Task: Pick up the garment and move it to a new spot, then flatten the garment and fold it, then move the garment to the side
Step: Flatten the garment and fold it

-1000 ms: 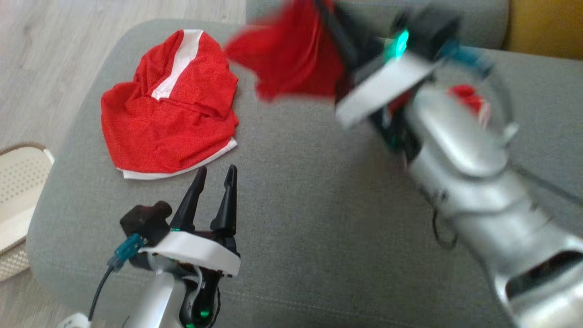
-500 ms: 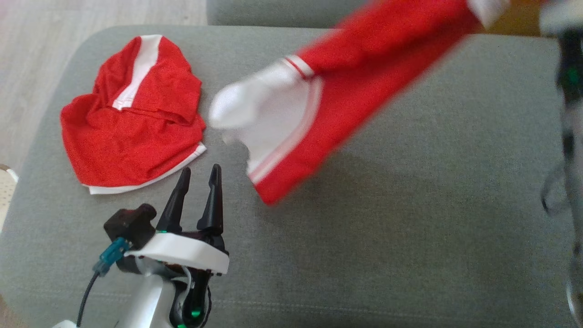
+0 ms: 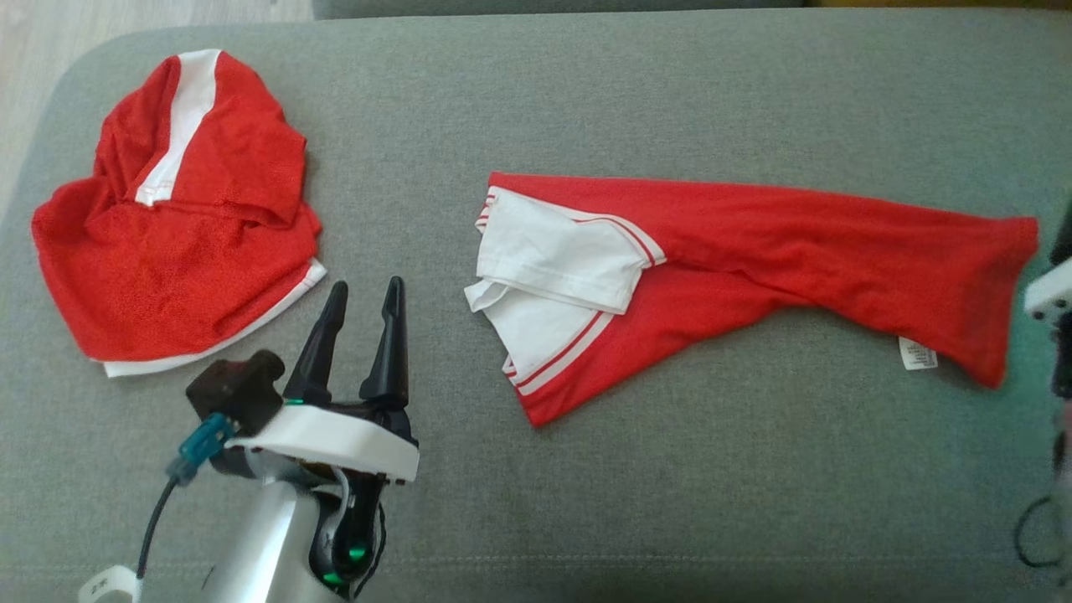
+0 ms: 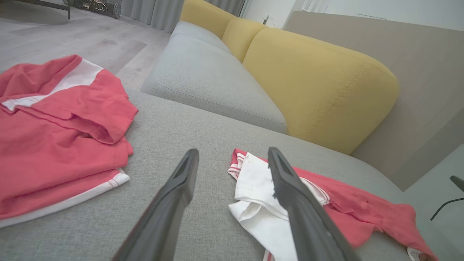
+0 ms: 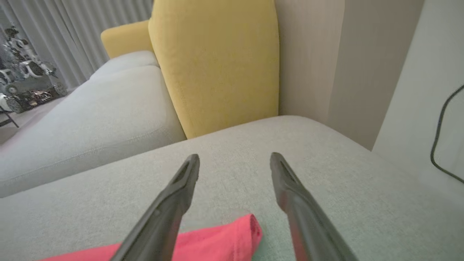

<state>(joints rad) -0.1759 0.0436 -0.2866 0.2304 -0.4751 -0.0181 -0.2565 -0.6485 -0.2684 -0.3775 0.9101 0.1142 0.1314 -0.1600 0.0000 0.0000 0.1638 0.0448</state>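
The garment (image 3: 754, 243), red with a white sleeve and a small white label, lies stretched out left to right across the grey cushion (image 3: 670, 486). My left gripper (image 3: 364, 289) stands open just left of the white sleeve (image 4: 253, 181), touching nothing. In the left wrist view the left gripper (image 4: 232, 156) frames that sleeve end. My right gripper (image 5: 235, 161) is open above the garment's red far corner (image 5: 224, 237), holding nothing. Its white housing (image 3: 1051, 293) shows at the right edge of the head view.
A second red and white garment (image 3: 184, 226) lies bunched at the cushion's left end. Yellow back cushions (image 4: 319, 83) and another grey seat (image 4: 203, 79) stand behind. A black cable (image 5: 438, 137) runs down the wall on the right. Wood floor (image 3: 33, 50) lies beyond the left edge.
The right gripper swung the garment through the air, opened and let it go. The garment now lies spread on the cushion. The head camera has tilted; the left gripper has shifted a little to the right.
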